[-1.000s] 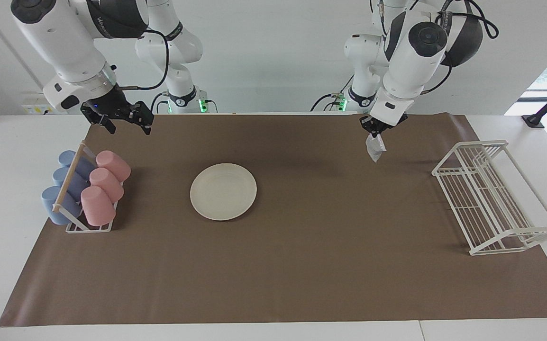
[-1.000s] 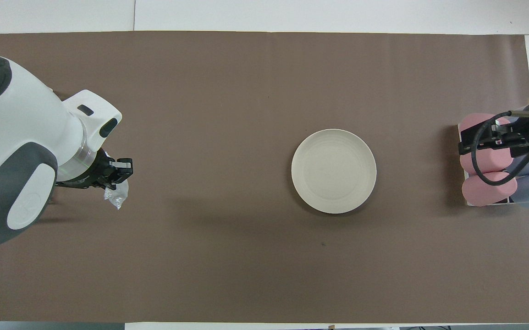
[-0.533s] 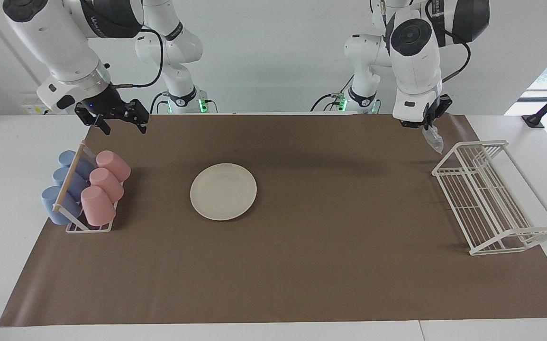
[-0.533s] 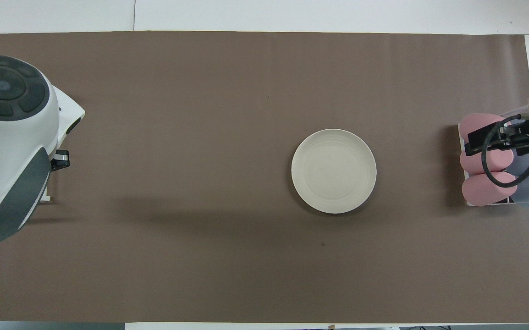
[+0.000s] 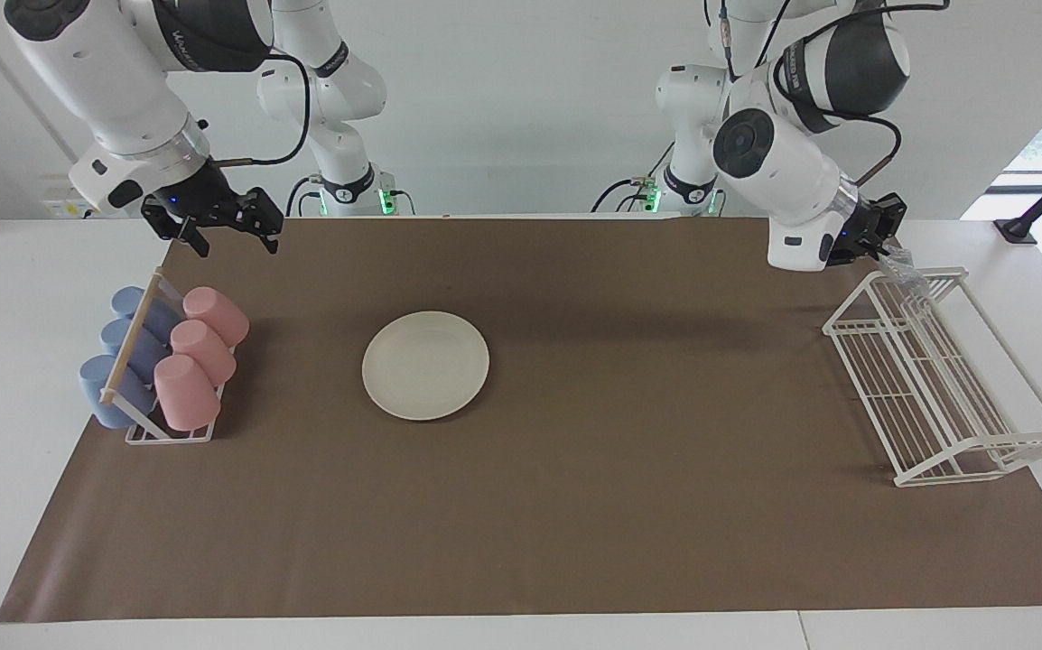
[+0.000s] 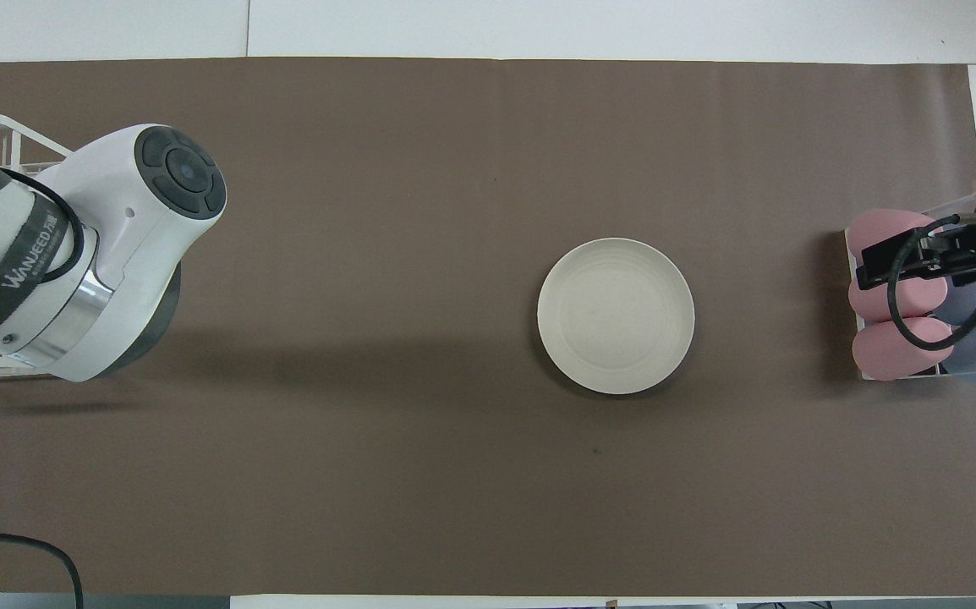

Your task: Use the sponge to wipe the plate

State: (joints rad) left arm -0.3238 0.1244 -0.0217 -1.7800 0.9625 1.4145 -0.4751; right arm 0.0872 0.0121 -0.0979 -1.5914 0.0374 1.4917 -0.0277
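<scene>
The left gripper [image 5: 887, 242] is pinched tight on the sponge [image 5: 906, 269] over the white rack [image 5: 936, 379]. The right gripper [image 5: 227, 236] waits wide open over the cups [image 5: 191, 357]. The plate [image 5: 425, 365] sits on the brown mat [image 5: 575, 506].

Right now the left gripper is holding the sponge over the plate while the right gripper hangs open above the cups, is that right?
Not quite. The facing view shows the left gripper holding the sponge over the white wire rack, not over the plate. The right gripper does hang open above the cups.
</scene>
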